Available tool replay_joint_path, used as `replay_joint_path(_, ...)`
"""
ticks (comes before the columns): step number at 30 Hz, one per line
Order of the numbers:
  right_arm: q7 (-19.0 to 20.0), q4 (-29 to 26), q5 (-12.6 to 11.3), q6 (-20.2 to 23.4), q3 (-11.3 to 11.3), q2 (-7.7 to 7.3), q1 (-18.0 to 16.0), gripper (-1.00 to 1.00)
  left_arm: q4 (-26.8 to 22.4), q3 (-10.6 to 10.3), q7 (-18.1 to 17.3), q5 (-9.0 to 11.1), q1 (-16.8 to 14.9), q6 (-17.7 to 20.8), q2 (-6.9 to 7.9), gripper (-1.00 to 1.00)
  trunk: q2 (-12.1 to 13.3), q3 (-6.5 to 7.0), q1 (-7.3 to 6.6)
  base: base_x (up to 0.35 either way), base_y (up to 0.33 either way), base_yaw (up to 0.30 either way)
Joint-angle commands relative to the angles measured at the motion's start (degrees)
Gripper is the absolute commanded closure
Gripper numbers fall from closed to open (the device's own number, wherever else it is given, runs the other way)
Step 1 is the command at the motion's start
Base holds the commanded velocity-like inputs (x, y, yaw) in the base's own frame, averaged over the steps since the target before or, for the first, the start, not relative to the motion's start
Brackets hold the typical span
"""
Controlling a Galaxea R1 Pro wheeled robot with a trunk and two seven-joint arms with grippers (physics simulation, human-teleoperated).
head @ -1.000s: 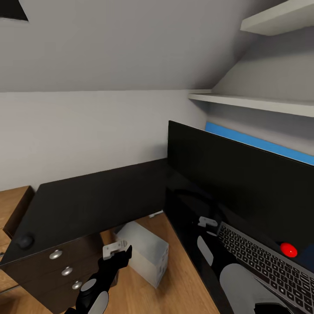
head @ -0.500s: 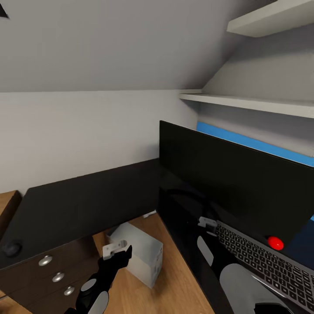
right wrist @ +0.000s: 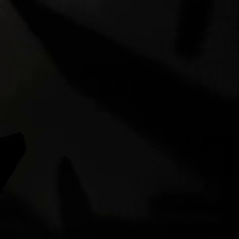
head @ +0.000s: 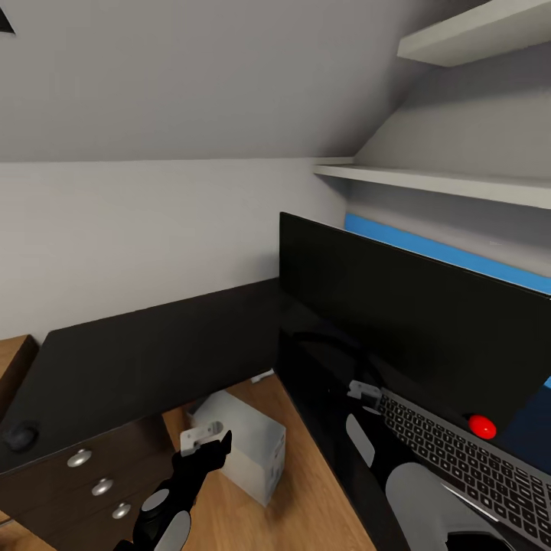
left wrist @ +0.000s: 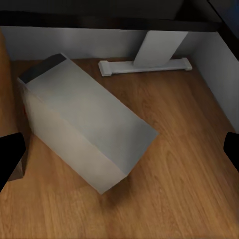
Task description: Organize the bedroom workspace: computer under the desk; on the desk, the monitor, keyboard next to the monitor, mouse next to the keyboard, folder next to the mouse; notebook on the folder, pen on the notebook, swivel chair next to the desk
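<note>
Under the desk, the computer lies beyond the spread left pincer.

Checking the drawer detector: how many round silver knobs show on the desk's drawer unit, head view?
3, in a slanted row on the drawer unit: knob, knob, knob. Others may lie hidden below the frame.

no readable text, keyboard key legends prob. too small

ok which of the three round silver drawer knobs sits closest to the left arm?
The lowest round silver knob, just beside the black left arm; the other two sit higher and farther away.
</note>
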Motion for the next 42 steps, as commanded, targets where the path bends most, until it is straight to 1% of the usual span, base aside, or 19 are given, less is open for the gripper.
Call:
replay_joint_path(1, -0.2, -0.1, -0.3, 0.3, -0.1, 0.03, 0.0, -1.00, -0.1, -0.2, 0.5, 0.4, -0.1, 0.1, 0.07, -1.00, 0.4, 0.12, -0.22, 0.000, 0.000, 0.000)
replay_joint_path(15, -0.2, -0.1, -0.3, 0.3, -0.1, 0.03, 0.0, -1.00, 0.0, -0.2, 0.5, 0.4, -0.1, 0.1, 0.07, -1.00, 0.4, 0.13, -0.22, 0.000, 0.000, -0.006)
replay_joint_path(25, -0.2, -0.1, -0.3, 0.3, -0.1, 0.03, 0.0, -1.00, 0.0, -0.2, 0.5, 0.4, -0.1, 0.1, 0.07, -1.00, 0.4, 0.35, -0.22, 0.000, 0.000, -0.174)
replay_joint_path(42, -0.2, -0.1, -0.2, 0.3, -0.1, 0.03, 0.0, -1.00, 0.0, -0.2, 0.5, 0.5, -0.1, 0.1, 0.10, -1.00, 0.4, 0.37, -0.22, 0.000, 0.000, -0.008)
